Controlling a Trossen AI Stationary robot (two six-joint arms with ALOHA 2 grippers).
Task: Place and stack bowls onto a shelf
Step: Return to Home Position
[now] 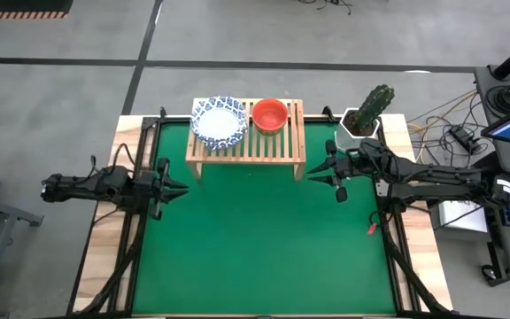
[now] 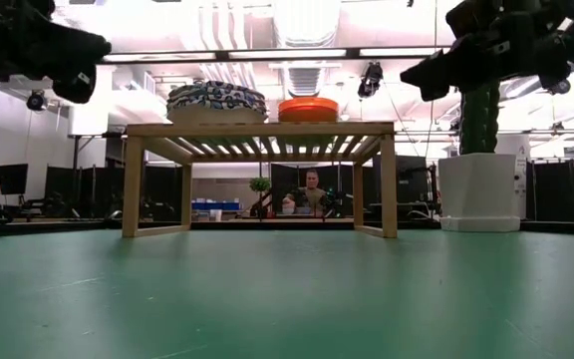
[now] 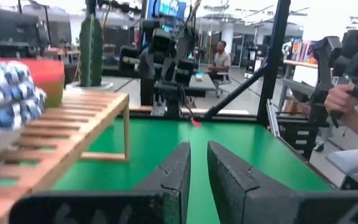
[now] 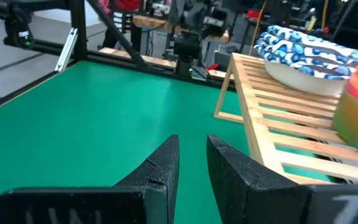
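A stack of white bowls with blue patterned rims (image 1: 219, 120) sits on the left part of the light-wood shelf (image 1: 246, 146). A red bowl (image 1: 269, 115) sits on the shelf's right half, close beside the stack. The shelf stands on its legs at the far middle of the green table. My left gripper (image 1: 181, 188) hangs level over the table's left edge, its fingers (image 3: 174, 168) a narrow gap apart with nothing between them. My right gripper (image 1: 326, 183) hangs level just right of the shelf, nearly shut and empty (image 4: 192, 146). In the low view both bowls (image 2: 217, 100) (image 2: 309, 108) show on top of the shelf.
A white hexagonal pot with a cactus (image 1: 361, 124) stands at the far right, just behind my right arm. The shelf's right end (image 1: 294, 124) is bare slats. The green table top (image 1: 255, 248) lies bare in front of the shelf. A person's hand (image 3: 344, 99) shows beyond the table.
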